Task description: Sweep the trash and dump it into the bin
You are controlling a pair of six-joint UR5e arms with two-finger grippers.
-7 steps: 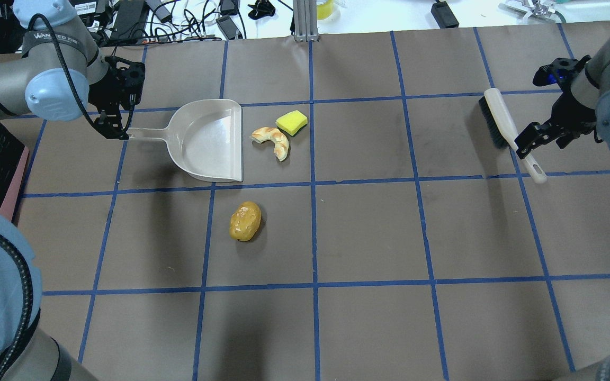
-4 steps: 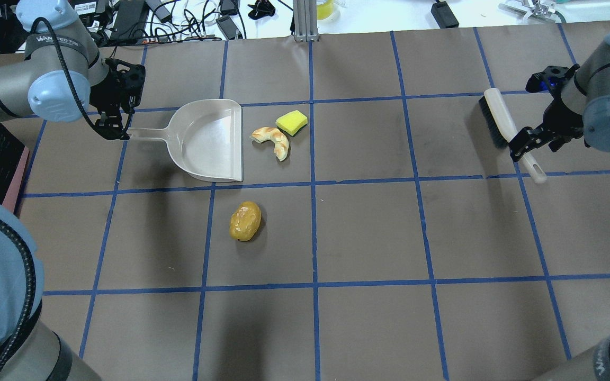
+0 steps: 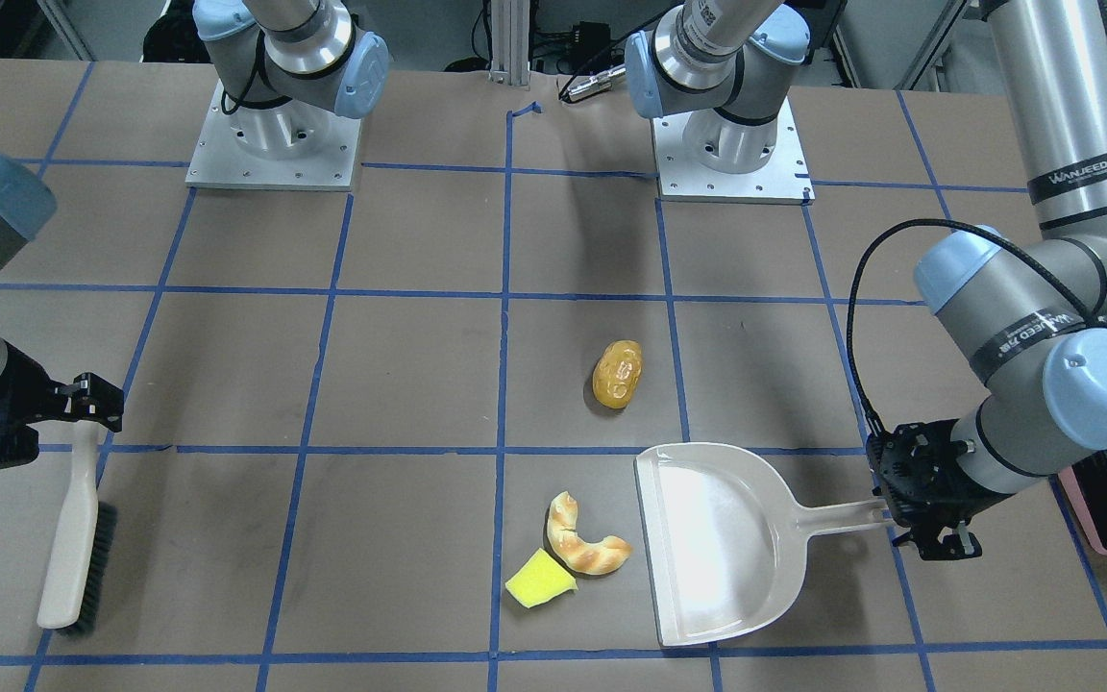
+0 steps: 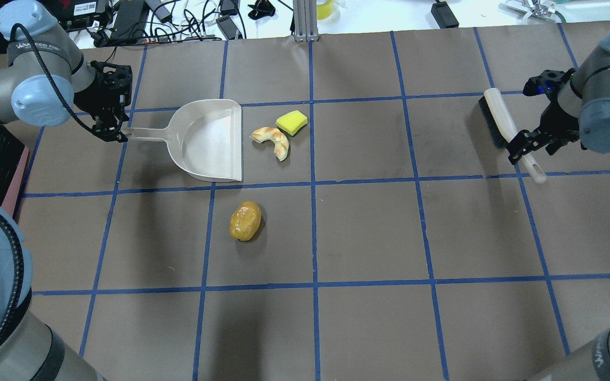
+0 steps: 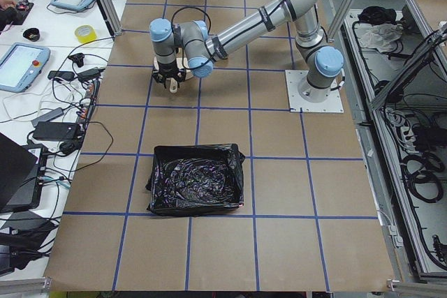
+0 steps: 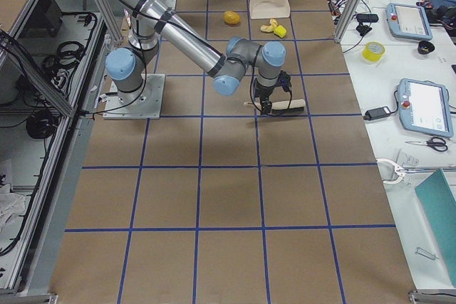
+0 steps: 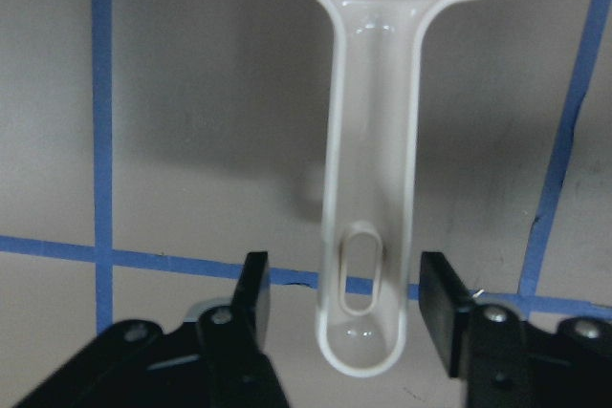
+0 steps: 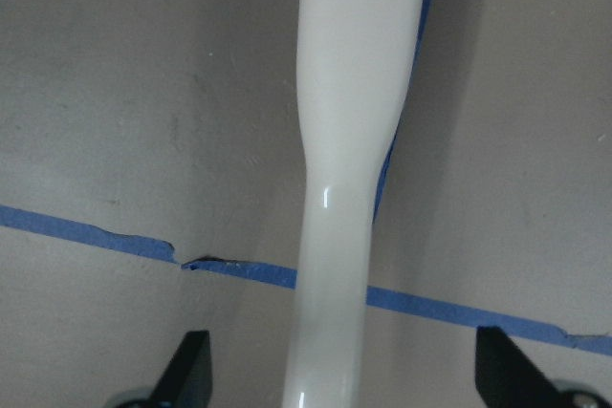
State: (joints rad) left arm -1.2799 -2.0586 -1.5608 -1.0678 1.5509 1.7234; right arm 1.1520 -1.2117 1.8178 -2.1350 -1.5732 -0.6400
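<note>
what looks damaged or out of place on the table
The blue tape line next to the brush handle is torn and frayed in the right wrist view. Otherwise nothing stands out; the dustpan lies flat.

Overhead and front cameras face each other, both showing the trash (image 4: 245, 220); side cameras look lengthwise; wrist cameras sit close.

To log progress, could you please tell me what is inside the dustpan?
The dustpan shows only its bare off-white floor; the croissant piece lies just outside its mouth. Nothing covers its inside.
</note>
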